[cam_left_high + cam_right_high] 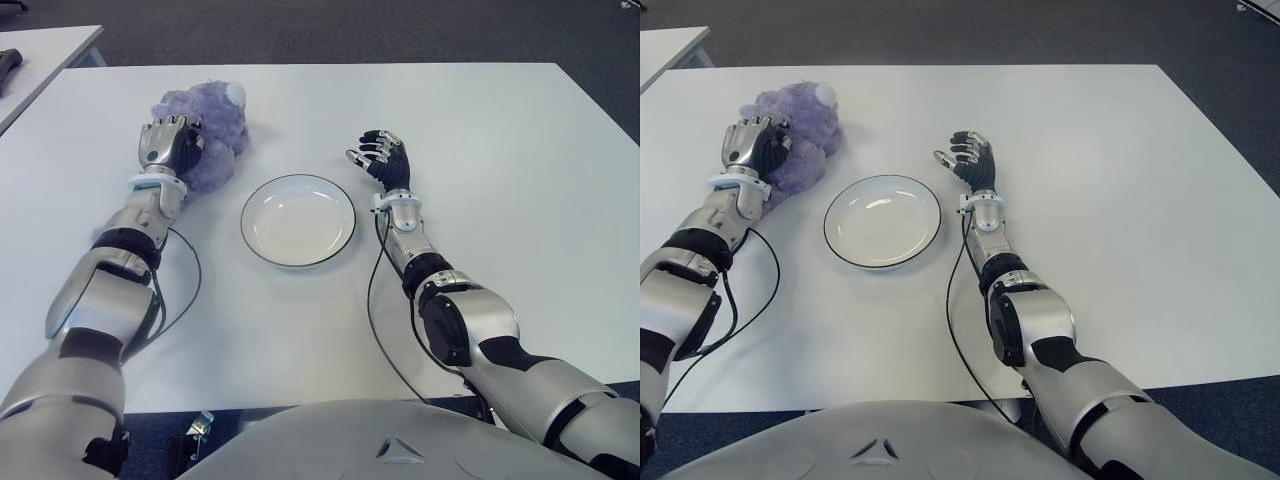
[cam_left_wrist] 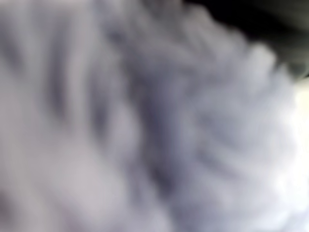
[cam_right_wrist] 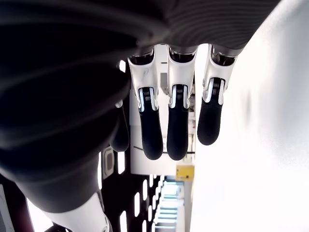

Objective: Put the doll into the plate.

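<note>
Purple plush, the doll [image 1: 205, 130] sits on the table just left of the plate [image 1: 298, 219]. Our left hand [image 1: 168, 143] presses onto it, fingers curled over the fur; we cannot tell if they grip. Our right hand [image 1: 383, 158], right of the plate, hangs loosely open, empty. Soft fur could slip out during lifting.

Your two head eyes look forward and down on the white table [image 1: 480, 150], sharing the plate [image 1: 298, 220] and both arms, slightly offset. Your left wrist camera sits pressed close against purple fur. Your right wrist camera looks along its own fingers [image 3: 176, 125] above the table.
</note>
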{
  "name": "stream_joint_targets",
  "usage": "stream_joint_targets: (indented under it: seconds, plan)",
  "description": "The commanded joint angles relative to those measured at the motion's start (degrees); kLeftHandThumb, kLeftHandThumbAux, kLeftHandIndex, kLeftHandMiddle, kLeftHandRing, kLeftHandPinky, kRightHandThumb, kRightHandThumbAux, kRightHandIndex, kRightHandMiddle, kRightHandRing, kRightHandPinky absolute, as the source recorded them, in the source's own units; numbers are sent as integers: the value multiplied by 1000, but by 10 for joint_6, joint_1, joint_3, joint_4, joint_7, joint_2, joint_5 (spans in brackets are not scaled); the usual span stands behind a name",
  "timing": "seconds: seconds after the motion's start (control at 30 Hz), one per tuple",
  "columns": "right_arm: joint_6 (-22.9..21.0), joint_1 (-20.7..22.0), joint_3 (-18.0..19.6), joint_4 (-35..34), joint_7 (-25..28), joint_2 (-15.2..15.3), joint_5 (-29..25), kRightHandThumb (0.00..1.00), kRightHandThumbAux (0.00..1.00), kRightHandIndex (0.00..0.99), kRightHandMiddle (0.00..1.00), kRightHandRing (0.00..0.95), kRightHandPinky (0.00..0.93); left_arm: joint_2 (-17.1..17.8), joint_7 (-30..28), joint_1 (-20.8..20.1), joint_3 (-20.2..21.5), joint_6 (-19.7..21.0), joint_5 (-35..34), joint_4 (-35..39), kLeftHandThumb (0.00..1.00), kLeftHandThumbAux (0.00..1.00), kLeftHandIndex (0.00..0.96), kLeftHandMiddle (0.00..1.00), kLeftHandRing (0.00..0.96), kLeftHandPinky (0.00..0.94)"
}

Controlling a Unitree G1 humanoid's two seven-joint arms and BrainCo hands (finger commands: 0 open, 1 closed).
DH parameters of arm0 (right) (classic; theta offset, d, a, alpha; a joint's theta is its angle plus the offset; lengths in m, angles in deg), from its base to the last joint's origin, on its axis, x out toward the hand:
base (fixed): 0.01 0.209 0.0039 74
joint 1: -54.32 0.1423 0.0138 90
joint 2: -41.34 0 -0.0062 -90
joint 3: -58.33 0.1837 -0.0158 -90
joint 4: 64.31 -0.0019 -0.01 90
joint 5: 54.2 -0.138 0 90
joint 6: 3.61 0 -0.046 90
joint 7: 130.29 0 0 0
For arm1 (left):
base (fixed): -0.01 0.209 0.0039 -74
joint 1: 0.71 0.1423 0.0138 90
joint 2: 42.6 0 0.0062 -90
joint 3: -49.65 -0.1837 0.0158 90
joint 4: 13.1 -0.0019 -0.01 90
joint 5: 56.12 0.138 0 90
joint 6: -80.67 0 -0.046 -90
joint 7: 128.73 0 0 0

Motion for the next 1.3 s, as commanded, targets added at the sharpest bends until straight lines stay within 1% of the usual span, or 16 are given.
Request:
stream_joint_targets:
  seconds: [0.03,0.2,0.27,0.37,0.47,0.57,0.7,0.8,0.87,0.97,1.03,1.3]
  plan:
    - [-45,-120,6,72,1,-10,3,179,878,344,355,342,322,-3,-65,82,-6,-21,0,26,746,696,441,827,815,768]
    - [-44,-120,3,72,0,-10,6,178,883,340,355,345,328,19,-81,95,9,-21,-7,74,746,695,441,826,815,773]
    - [-42,-120,1,72,-1,-11,7,177,887,335,354,348,330,26,-89,104,17,-13,-9,108,746,696,441,824,814,771]
    - [-40,-121,0,72,-1,-11,9,176,891,333,354,350,330,36,-109,122,29,9,-14,176,746,695,441,823,813,774]
    - [-40,-121,-1,72,-2,-11,9,176,895,332,353,349,322,41,-125,138,40,29,-15,227,746,695,441,823,813,769]
    - [-40,-121,-2,72,-3,-11,11,179,895,331,353,349,326,49,-146,160,53,53,-14,304,746,695,441,823,814,766]
    - [-43,-121,-5,72,-8,-10,15,186,892,334,356,355,340,56,-171,185,68,82,-9,386,747,695,442,824,816,782]
    - [-44,-121,-6,72,-10,-10,16,187,887,333,357,357,342,58,-184,197,77,95,-5,416,747,694,442,823,816,775]
    - [-45,-121,-8,73,-11,-11,17,178,885,329,355,354,332,63,-188,202,81,95,-1,431,747,694,442,823,818,770]
    - [-48,-120,-11,73,-14,-11,20,145,881,322,353,352,315,79,-207,214,95,94,0,478,748,693,442,818,813,760]
    - [-49,-120,-13,73,-16,-11,22,139,881,323,353,351,316,86,-221,221,104,96,0,508,748,693,442,815,810,763]
    - [-48,-119,-15,73,-18,-12,21,141,885,335,359,352,311,90,-257,231,120,112,9,562,747,693,443,808,806,776]
